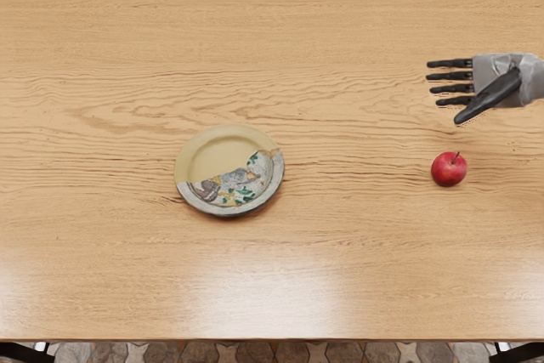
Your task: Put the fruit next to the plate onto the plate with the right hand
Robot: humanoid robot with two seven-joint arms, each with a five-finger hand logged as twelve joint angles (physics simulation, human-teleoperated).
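A red apple [449, 169] with a short stem lies on the wooden table [102, 235], toward the right. A round yellow plate [217, 155] with a painted pattern on its lower right part sits near the table's middle, well to the left of the apple. My right hand [459, 91] comes in from the right edge and hovers behind and slightly right of the apple. Its dark fingers [449, 76] are stretched out flat toward the left, the thumb angled down, and it holds nothing. The plate carries nothing.
The table's front edge runs along the bottom of the view, with patterned floor below it. A brown wall backs the far edge.
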